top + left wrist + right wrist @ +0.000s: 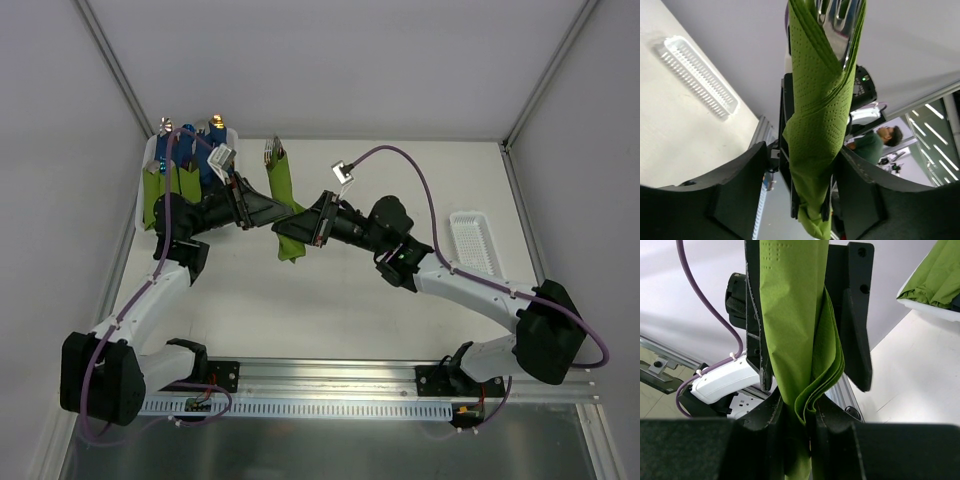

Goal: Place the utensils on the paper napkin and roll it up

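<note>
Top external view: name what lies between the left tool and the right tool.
The rolled paper napkin, fork tines poking from its top, stands between the left tool and right tool; top view shows it.

utensils (272, 150): handles hidden inside the paper napkin (284, 197); heads cut by the top edge in the left wrist view
paper napkin top: past the upper edge in the right wrist view
white bin (141, 195): partly behind the left arm (150, 290), green and blue napkins inside
</note>
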